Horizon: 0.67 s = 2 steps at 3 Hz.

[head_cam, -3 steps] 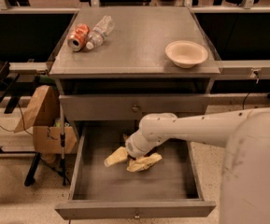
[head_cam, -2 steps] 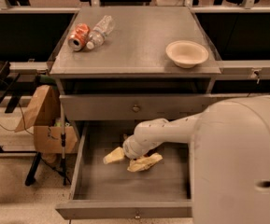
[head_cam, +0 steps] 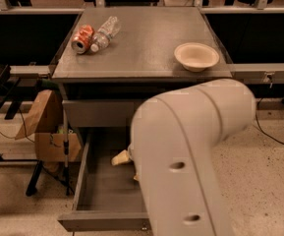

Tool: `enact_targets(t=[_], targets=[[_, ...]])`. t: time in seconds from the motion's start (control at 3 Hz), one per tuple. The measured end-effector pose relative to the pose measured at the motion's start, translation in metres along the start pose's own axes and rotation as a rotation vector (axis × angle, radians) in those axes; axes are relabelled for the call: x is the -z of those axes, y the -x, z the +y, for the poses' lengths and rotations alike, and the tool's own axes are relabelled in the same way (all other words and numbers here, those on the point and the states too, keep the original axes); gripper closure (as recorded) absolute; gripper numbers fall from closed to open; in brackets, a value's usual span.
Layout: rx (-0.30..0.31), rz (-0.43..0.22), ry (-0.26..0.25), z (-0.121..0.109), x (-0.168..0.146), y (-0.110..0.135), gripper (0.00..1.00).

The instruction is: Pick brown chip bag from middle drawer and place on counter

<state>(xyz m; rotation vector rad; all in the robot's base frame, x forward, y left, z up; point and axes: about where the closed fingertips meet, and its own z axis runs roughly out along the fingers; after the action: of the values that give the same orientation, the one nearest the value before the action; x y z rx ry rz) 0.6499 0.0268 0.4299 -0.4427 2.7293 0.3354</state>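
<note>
The gripper's mostly hidden behind the bulky white arm (head_cam: 190, 156), down in the open shallow grey middle drawer (head_cam: 102, 221), so can't tell its grip. The gripper shows only a pale yellow finger beside the arm.

No writing can be read anywhere from where I stand. The can (head_cam: 83, 38) lying on the counter (head_cam: 146, 38) has orange and white print, but no word or brand comes clear. The bottle (head_cam: 104, 33) touching it shows no legible label. In the open drawer (head_cam: 102, 221) only a pale yellow gripper finger pokes out from behind the arm (head_cam: 190, 156), with no lettering on that part. The box (head_cam: 53, 146) on the floor shows plain cardboard. The gripper is mostly hidden behind the arm's white housing, over the drawer.
</note>
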Motion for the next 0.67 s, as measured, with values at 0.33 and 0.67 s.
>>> enact_targets(t=[0.33, 0.67], targets=[[-0.003, 0.055, -0.051, -0.009, -0.037, -0.004, 0.0], [-0.016, 0.112, -0.062, -0.012, -0.067, -0.018, 0.18]])
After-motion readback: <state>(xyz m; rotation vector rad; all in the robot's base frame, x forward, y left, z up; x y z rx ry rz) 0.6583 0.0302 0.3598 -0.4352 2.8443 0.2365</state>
